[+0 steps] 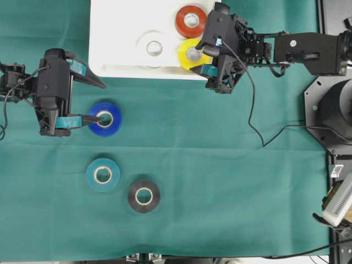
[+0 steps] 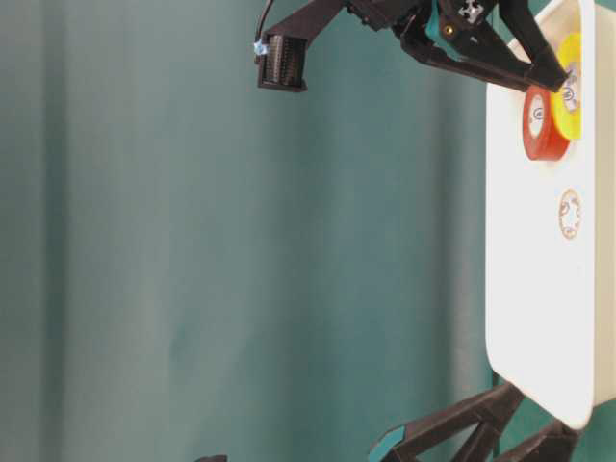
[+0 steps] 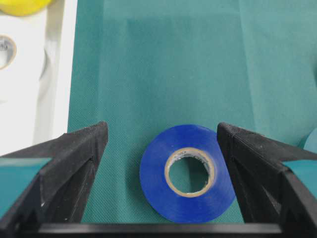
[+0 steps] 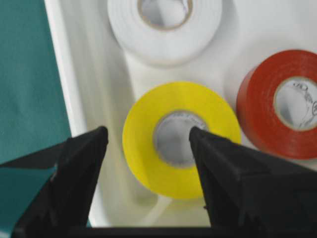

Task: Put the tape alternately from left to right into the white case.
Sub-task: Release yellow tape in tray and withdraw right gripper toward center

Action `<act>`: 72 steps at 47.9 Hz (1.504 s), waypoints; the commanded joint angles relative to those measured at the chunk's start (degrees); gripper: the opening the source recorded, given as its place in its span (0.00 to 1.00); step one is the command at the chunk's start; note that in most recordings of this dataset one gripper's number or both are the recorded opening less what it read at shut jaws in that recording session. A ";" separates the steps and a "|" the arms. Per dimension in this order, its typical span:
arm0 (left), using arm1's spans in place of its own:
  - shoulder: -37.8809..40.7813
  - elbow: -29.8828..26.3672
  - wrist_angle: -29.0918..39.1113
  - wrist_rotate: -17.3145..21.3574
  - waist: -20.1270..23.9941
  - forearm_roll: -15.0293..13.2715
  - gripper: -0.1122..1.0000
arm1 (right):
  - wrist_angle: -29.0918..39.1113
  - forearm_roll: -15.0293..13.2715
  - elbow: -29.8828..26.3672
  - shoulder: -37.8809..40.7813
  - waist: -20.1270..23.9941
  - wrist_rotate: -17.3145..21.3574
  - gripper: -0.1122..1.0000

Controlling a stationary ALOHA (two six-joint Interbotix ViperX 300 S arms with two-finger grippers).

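**Yellow roll set in the case; blue roll waits between the left fingers**

Overhead view: the white case (image 1: pixel 115 60) sits at the top of a green cloth (image 1: pixel 220 181). Inside it lie a white roll (image 1: pixel 154 48), a red-orange roll (image 1: pixel 191 21) and a yellow roll (image 1: pixel 190 55). The right gripper (image 1: pixel 208 55) hangs over the yellow roll, fingers spread. The left gripper (image 1: pixel 96 99) sits wide apart around a blue roll (image 1: pixel 105 119) on the cloth. A teal roll (image 1: pixel 103 175) and a black roll (image 1: pixel 144 196) lie nearer the bottom edge.

Table-level view: the case appears tipped on edge at the right, red-orange and yellow rolls showing.

Left wrist view: both fingers flank the blue roll, neither touching it.

Right wrist view: the fingers straddle the yellow roll's near part, one over its core, gripping nothing.

Judgement: the right arm's drop looks finished. Next, the left fingers must close on the blue roll and carry it to the case.
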 commanded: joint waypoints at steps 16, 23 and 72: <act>-0.53 -0.79 -0.53 -0.09 -0.18 -0.09 0.76 | -0.44 -0.18 -0.88 -1.32 0.00 0.09 0.79; -0.53 -0.97 -0.35 -0.09 -0.18 -0.09 0.76 | -0.44 -0.18 -0.88 -1.32 0.00 0.09 0.79; -0.53 -0.26 0.00 -0.26 -1.14 -0.18 0.76 | -5.80 -0.18 0.18 -2.72 11.16 0.26 0.79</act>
